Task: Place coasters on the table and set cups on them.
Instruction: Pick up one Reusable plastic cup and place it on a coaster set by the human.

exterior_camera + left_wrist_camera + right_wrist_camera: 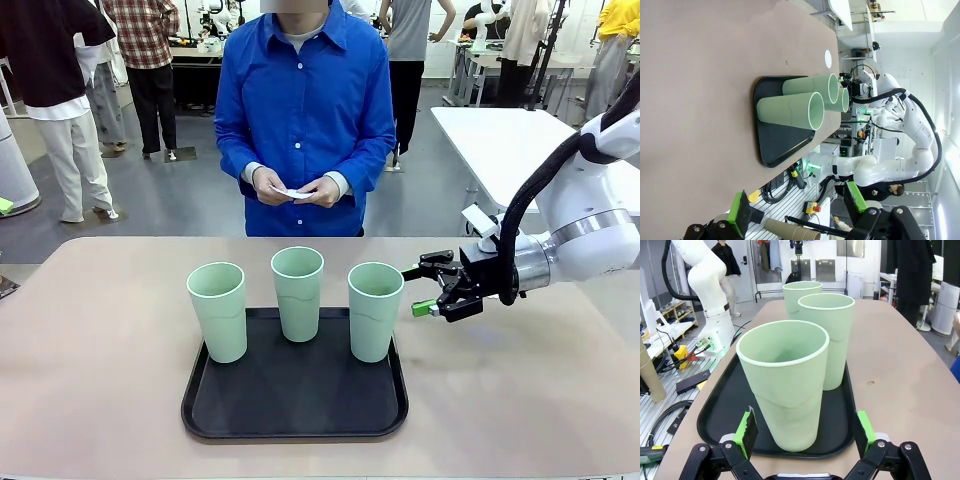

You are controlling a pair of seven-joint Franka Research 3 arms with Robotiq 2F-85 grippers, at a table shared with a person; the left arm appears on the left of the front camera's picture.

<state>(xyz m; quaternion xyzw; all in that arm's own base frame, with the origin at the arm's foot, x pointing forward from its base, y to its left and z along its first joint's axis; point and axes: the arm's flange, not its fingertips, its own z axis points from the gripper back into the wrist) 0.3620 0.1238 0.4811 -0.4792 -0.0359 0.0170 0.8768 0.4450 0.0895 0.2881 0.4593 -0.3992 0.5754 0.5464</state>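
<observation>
My right gripper (415,290) is wide open and empty. The nearest cup (375,310) stands upright just ahead of it, at the near edge of the tray (295,420). My left gripper (796,207), also open and empty, sits well farther off. The person's hands (295,188) hold something white, possibly coasters; it is too small to tell.

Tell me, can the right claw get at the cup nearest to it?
Probably yes: the right claw is open, level with the nearest cup on the tray, with nothing between them.
</observation>
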